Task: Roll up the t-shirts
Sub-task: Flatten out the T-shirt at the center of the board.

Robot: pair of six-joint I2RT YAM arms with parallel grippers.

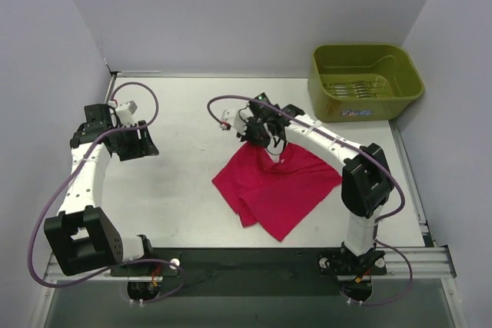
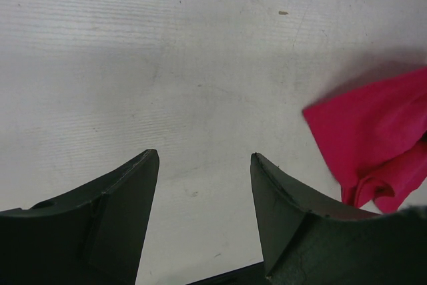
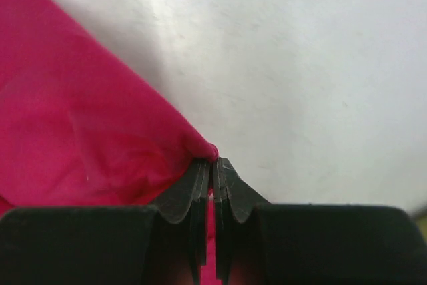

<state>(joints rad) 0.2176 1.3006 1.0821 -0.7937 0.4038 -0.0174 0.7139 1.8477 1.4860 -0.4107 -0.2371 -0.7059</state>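
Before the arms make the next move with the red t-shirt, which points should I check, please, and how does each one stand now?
1. Right gripper shut on an edge of the t-shirt: ok.
2. Left gripper open and holding nothing: ok.
3. Left gripper at the t-shirt: not ok; it hangs over bare table, apart from the cloth.
4. T-shirt apart from the green tub: ok.
5. How many layers of cloth the right gripper pinches: cannot tell.
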